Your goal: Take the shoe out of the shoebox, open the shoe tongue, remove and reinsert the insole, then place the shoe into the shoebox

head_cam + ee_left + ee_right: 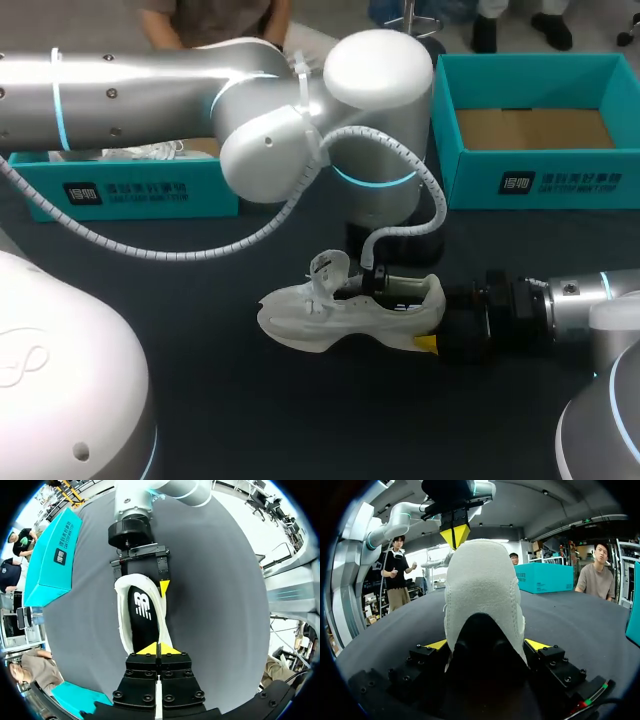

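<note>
Here the shoe [330, 318] sits mid-table with its heel to the right, clamped at the heel by the right gripper [487, 645]. The left gripper [158, 649] has its tips together over the insole [142, 617]; whether they pinch it is hidden. The open shoebox [540, 180] stands far right.

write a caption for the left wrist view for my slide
Left gripper, tips shut, meets the black insole inside a white sneaker whose heel the right gripper clamps.
</note>
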Controlling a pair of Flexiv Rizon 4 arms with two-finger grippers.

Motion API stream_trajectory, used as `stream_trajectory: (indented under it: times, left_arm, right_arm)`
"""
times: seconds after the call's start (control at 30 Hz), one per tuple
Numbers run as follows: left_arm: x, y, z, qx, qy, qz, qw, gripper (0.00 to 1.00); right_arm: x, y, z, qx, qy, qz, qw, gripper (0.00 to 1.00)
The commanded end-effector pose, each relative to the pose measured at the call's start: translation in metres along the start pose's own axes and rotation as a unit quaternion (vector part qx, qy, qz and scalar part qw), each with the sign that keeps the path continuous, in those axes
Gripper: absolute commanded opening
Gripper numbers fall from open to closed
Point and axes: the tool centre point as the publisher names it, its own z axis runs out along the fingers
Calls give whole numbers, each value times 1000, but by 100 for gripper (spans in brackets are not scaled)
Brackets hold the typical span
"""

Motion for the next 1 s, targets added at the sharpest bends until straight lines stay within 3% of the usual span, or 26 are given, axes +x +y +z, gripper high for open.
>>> stream_trajectory:
  times: [0.03, 0.33, 0.67, 1.0]
  left_arm:
    - [-6, -5, 9, -6, 3, -1, 1000, 0]
    - [-16, -2, 17, -12, 5, -8, 1000, 0]
    - [-7, -7, 51, -24, 42, -7, 999, 0]
    - [-1, -3, 70, -26, 61, 4, 998, 0]
  right_arm:
    - [2, -5, 2, 1, -1, 0, 1000, 0]
    - [2, -5, 2, 1, -1, 0, 1000, 0]
    - [2, -5, 2, 1, -1, 0, 1000, 0]
    - [2, -5, 2, 1, -1, 0, 1000, 0]
